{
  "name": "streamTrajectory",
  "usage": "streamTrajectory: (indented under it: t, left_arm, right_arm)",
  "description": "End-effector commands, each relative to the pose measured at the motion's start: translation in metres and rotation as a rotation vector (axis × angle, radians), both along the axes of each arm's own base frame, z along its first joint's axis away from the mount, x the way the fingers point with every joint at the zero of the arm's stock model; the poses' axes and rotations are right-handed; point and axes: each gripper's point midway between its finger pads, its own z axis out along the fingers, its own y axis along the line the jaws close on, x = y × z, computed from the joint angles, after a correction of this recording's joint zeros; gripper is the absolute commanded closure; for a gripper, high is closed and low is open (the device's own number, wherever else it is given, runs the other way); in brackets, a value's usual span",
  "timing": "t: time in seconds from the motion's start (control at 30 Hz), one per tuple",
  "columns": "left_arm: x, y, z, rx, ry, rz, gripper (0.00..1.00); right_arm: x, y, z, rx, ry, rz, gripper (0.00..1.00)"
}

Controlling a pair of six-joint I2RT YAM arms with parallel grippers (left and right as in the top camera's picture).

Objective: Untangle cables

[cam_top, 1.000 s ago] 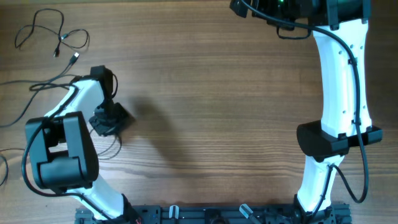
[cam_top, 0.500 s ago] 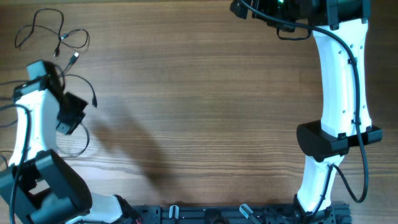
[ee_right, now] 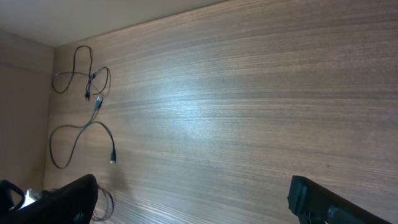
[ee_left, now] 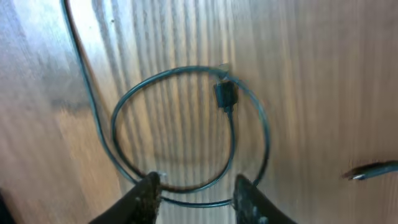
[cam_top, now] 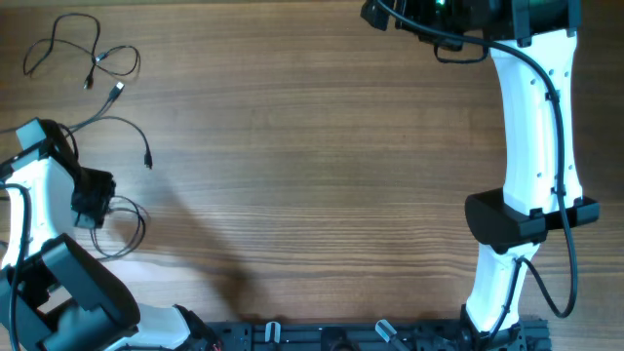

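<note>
One big wooden table (cam_top: 312, 175) fills the view from above. Two white arms stand at its near edge. The right arm (cam_top: 536, 127) reaches far up to the top edge of the table. The left arm (cam_top: 27, 195) bends over the left side. The right gripper (ee_right: 191, 186) hangs high over bare wood with its two fingers spread wide apart, and it holds nothing. The left gripper (ee_left: 198, 198) is low over the table with its fingers spread too, and nothing is pinched between them. Several thin black cables (ee_right: 92, 76) lie loose near the far left corner of the table. One strand curves along beside the left arm. One loop of cable (ee_left: 114, 134) lies flat on the wood just in front of the left gripper. One small black plug (ee_left: 225, 95) sits inside that loop
</note>
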Motion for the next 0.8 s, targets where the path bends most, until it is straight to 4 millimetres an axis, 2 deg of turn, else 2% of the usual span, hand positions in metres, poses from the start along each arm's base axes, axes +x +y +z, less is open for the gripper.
streamTrajectory:
  t: [0.0, 0.07, 0.13, 0.17, 0.23, 0.27, 0.3, 0.37, 0.5, 0.57, 0.6, 0.67, 0.73, 0.77]
  left_arm:
    - [0.006, 0.009, 0.004, 0.038, -0.036, 0.016, 0.4]
    - [0.014, 0.024, 0.019, 0.068, -0.079, 0.035, 0.39]
    - [0.015, 0.056, 0.037, 0.117, -0.144, 0.111, 0.38]
    - [0.011, 0.067, 0.039, 0.13, -0.158, 0.144, 0.37]
    - [-0.016, 0.1, 0.04, 0.157, -0.17, 0.26, 0.33]
    - [-0.033, 0.118, 0.042, 0.186, -0.173, 0.324, 0.27]
    - [-0.046, 0.137, 0.046, 0.236, -0.173, 0.376, 0.15]
    - [-0.062, 0.165, 0.051, 0.312, -0.192, 0.446, 0.18]
    - [-0.079, 0.194, 0.038, 0.344, -0.198, 0.514, 0.2]
    - [-0.082, 0.211, 0.026, 0.365, -0.196, 0.509, 0.26]
    - [-0.078, 0.217, 0.021, 0.379, -0.187, 0.462, 0.26]
    - [-0.074, 0.226, 0.013, 0.394, -0.18, 0.416, 0.34]
    - [-0.071, 0.231, -0.002, 0.388, -0.174, 0.414, 0.49]
    - [-0.069, 0.234, -0.009, 0.387, -0.178, 0.413, 0.61]
  right_arm:
    - [0.006, 0.0, -0.014, -0.036, 0.018, 0.011, 0.0]
    - [0.005, 0.0, -0.014, -0.036, 0.019, 0.01, 0.0]
    - [0.004, -0.001, -0.015, -0.035, 0.027, 0.008, 0.0]
    - [0.003, -0.001, -0.016, -0.036, 0.031, 0.008, 0.0]
    - [0.002, -0.001, -0.017, -0.039, 0.036, 0.008, 0.0]
    - [0.003, -0.001, -0.016, -0.038, 0.034, 0.009, 0.0]
    - [0.003, -0.001, -0.016, -0.038, 0.033, 0.009, 0.0]
    - [0.003, -0.001, -0.017, -0.038, 0.033, 0.009, 0.0]
    - [0.002, -0.001, -0.017, -0.05, 0.028, 0.027, 0.0]
    - [0.002, 0.0, -0.017, -0.051, 0.028, 0.03, 0.0]
    - [0.001, 0.002, -0.017, -0.051, 0.027, 0.034, 0.0]
    - [0.002, 0.002, -0.017, -0.05, 0.026, 0.034, 0.0]
    - [0.001, 0.002, -0.017, -0.049, 0.028, 0.033, 0.0]
    - [0.001, 0.002, -0.017, -0.049, 0.028, 0.033, 0.0]
